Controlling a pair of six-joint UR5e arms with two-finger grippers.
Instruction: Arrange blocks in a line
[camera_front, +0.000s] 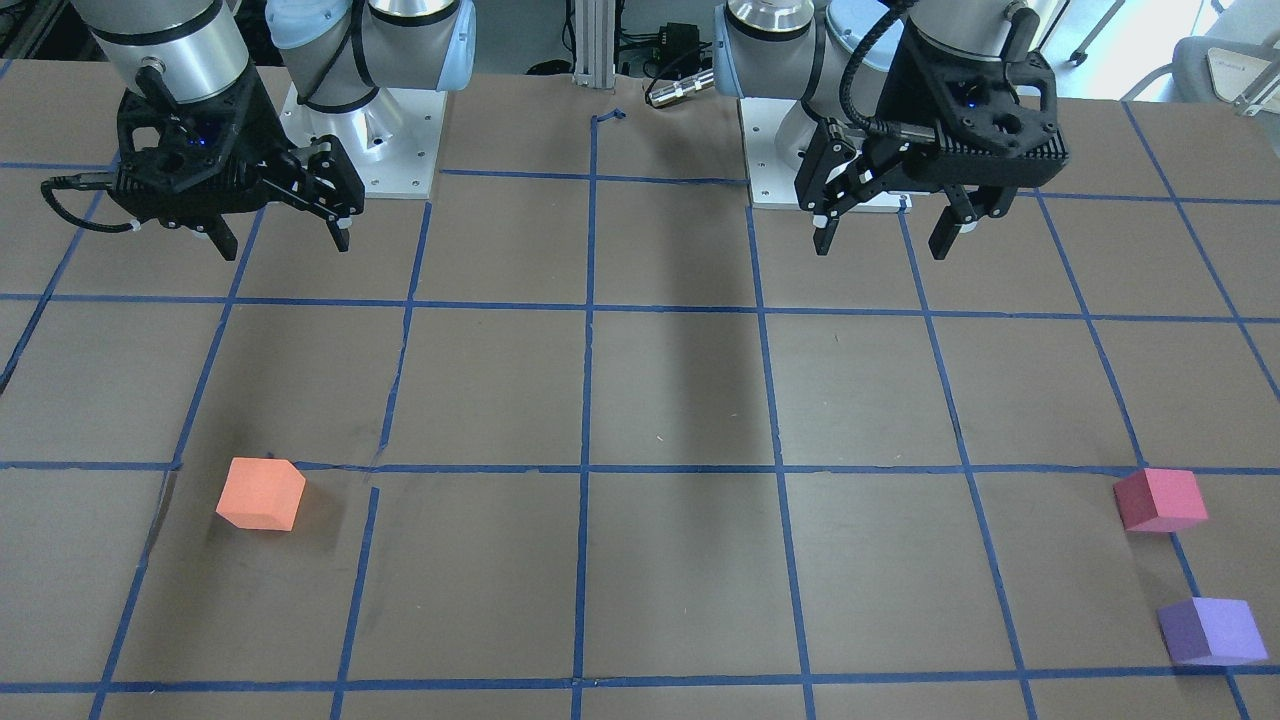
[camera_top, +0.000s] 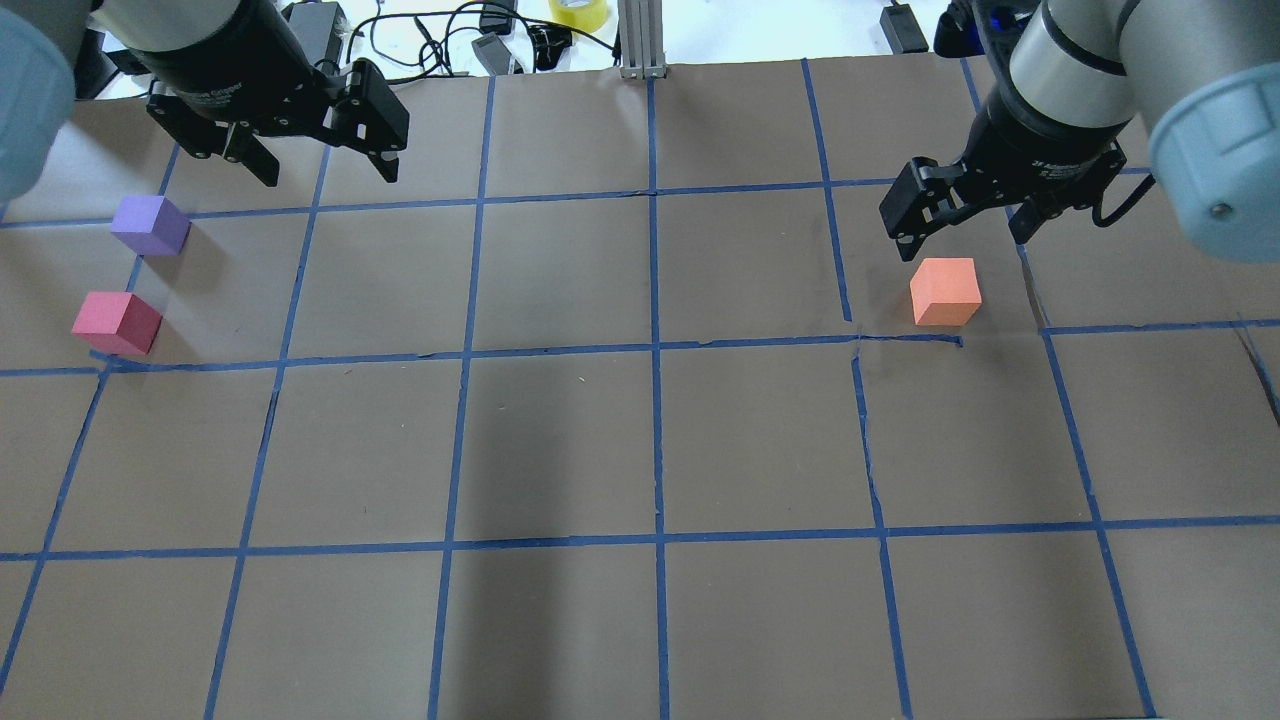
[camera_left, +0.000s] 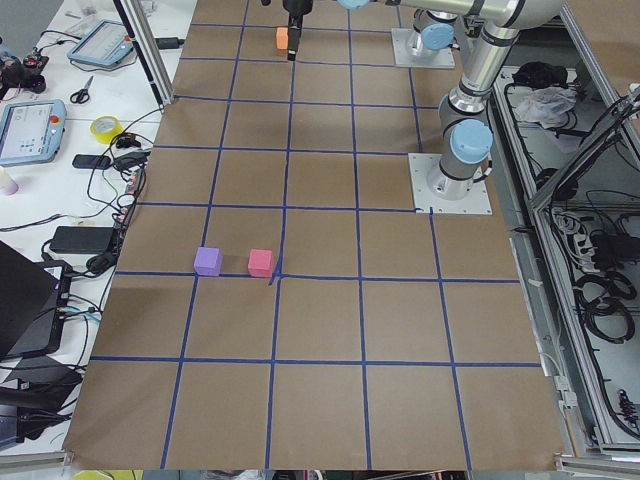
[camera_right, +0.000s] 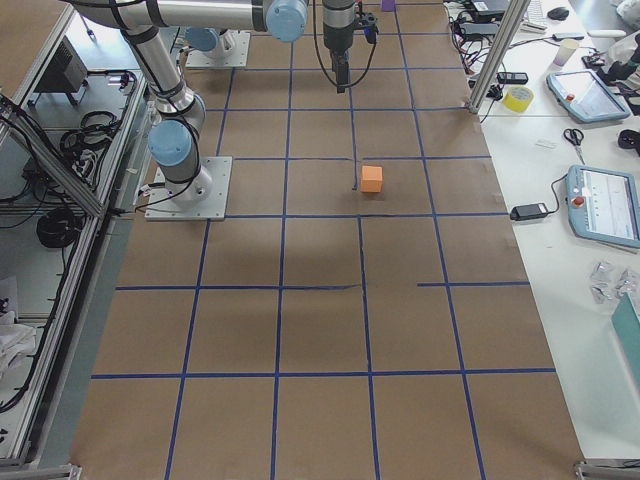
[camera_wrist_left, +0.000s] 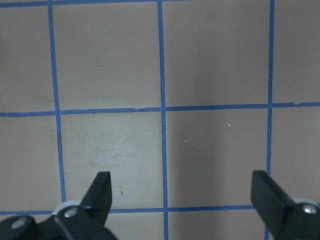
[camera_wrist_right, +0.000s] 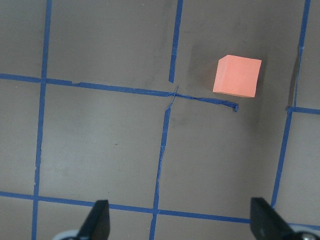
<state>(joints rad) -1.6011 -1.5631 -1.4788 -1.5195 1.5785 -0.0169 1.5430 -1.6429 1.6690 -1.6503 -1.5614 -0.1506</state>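
We are judging the small matte orange foam cube (camera_top: 945, 290) light and squashy, best pinched across opposite faces; left gripper (camera_top: 325, 168) and right gripper (camera_top: 962, 235) are gaping empty.

Brown table (camera_top: 560, 450), blue tape grid (camera_top: 656, 400); orange block (camera_top: 944, 291) right side; pinkish-red block (camera_top: 117, 323), purple block (camera_top: 150, 224) left edge.
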